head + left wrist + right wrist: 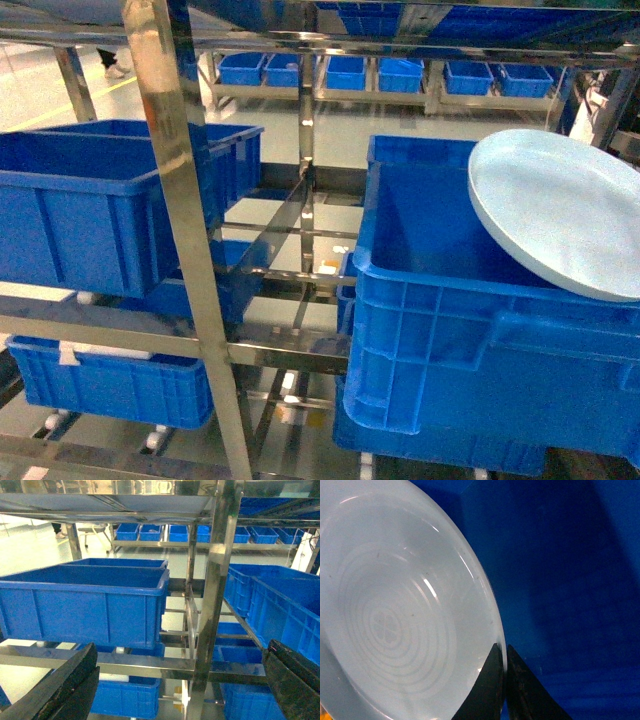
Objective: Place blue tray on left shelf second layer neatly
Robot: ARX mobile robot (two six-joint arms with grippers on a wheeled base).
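Observation:
The pale blue tray (560, 210) hangs tilted over the open top of a big deep-blue crate (450, 340) on the right. In the right wrist view my right gripper (502, 650) is shut on the tray's (395, 615) rim, with one finger on each side of the edge. In the left wrist view my left gripper (182, 647) is open and holds nothing; its dark fingers (65, 685) frame the steel rack. A tier of the left shelf (110, 335) shows as a shiny rail (125, 662) under a blue crate (100, 200). Neither gripper shows in the head view.
A steel upright post (185, 230) stands close in front, between the left and right bays. More blue crates (110, 385) sit on the lower tier, and small blue bins (345, 72) line a far rack. Another crate (85, 602) fills the left tier.

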